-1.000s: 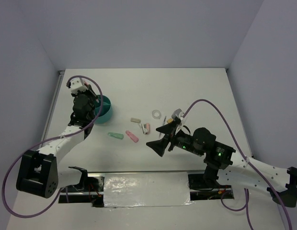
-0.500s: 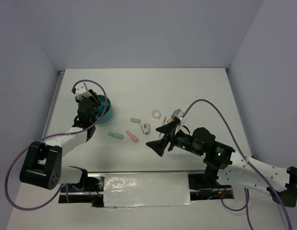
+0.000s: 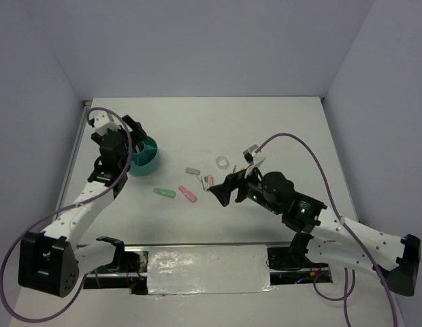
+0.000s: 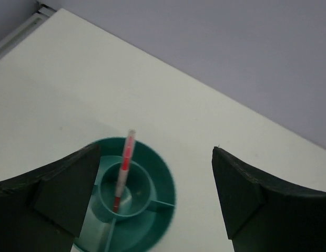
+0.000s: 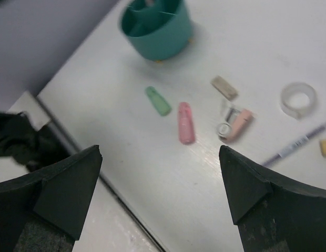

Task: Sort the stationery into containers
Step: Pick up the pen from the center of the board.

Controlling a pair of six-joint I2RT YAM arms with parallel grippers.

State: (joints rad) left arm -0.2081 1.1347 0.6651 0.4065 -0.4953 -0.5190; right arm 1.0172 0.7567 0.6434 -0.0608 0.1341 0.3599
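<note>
**Left claw [image 4: 155,152] hanging wide and empty over the teal cup [image 4: 164,185]; red-pink pen [image 4: 124,168] standing in its central ring [image 4: 145,185].**

Risk I am weighing: the pen is leaning on the ring and poking above the rim, below the gap of my left jaws. A sideways exit could clip its top, flick it out or tip the cup, so lifting straight up looks safer. My right claw [image 5: 160,152] is also gaping wide and gripping nothing, hovering over the loose items. There the pink eraser [image 5: 185,123], mint-green eraser [image 5: 159,101] and tan block [image 5: 224,87] are lying near one another, and a wide descent could scatter neighbours. My left arm is reaching to the far left of the table [image 3: 265,122], wrist held nearly level; my right arm is stretching toward the centre.
</note>
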